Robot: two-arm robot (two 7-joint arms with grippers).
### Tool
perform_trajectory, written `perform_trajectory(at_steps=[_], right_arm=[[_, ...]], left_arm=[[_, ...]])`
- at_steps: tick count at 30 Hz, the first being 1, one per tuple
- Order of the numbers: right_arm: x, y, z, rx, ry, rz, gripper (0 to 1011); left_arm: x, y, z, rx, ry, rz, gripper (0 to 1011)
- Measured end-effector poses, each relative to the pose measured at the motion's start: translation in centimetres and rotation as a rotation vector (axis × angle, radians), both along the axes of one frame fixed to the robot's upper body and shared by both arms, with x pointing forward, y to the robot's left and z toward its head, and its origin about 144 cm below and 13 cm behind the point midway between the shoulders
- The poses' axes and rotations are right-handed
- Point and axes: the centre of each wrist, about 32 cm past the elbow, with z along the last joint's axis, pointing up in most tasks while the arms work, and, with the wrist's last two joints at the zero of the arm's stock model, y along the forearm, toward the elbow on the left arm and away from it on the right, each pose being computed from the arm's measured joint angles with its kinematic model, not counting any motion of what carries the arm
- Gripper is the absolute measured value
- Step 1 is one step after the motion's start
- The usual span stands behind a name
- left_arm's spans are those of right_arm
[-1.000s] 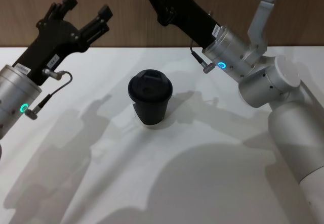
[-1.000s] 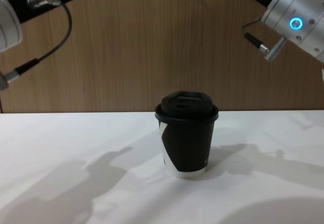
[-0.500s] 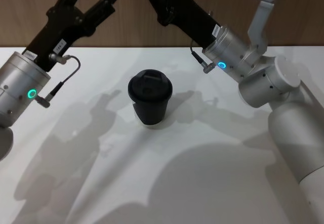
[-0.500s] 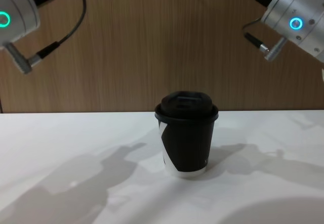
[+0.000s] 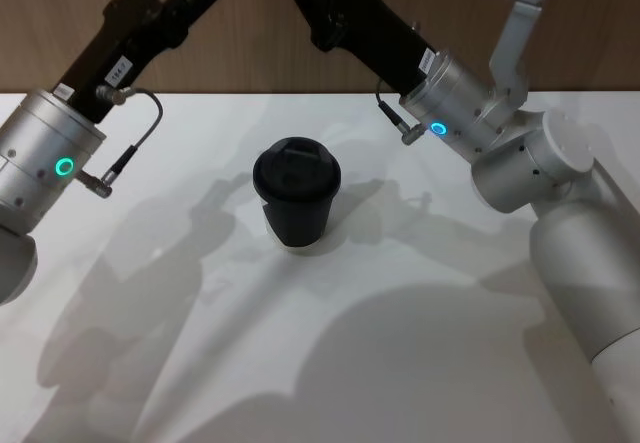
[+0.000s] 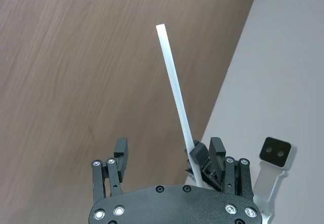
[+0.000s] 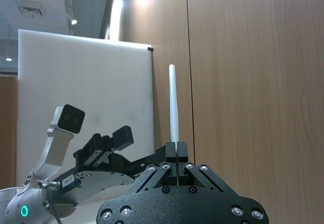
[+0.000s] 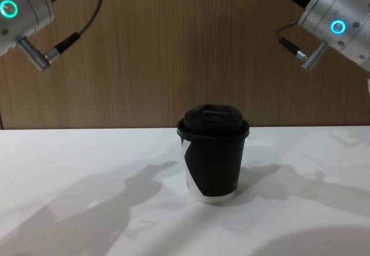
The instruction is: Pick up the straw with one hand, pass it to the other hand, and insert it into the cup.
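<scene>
Handover — thin white plastic straw (image 7: 173,107) clenched in right black end effector (image 7: 175,146); left end effector (image 6: 169,146), spread, to be centred on it before closing.

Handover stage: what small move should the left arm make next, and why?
Probably shift the open left gripper a little to centre it on the straw before closing. The right gripper is clamped on one end of the straw, and the left wrist view shows the straw passing between the left gripper's open fingers, close to one of them. The cup has no straw in it yet.
</scene>
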Motion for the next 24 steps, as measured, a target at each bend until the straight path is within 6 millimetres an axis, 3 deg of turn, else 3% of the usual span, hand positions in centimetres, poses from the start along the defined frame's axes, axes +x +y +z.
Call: perform_trajectory(at_steps=[24], right_arm=[[0.0,0.0,0.0,0.0,0.0,0.0,16]], left_arm=[[2.8,-1.2,0.4,-0.095,0.061,-0.165,1003]])
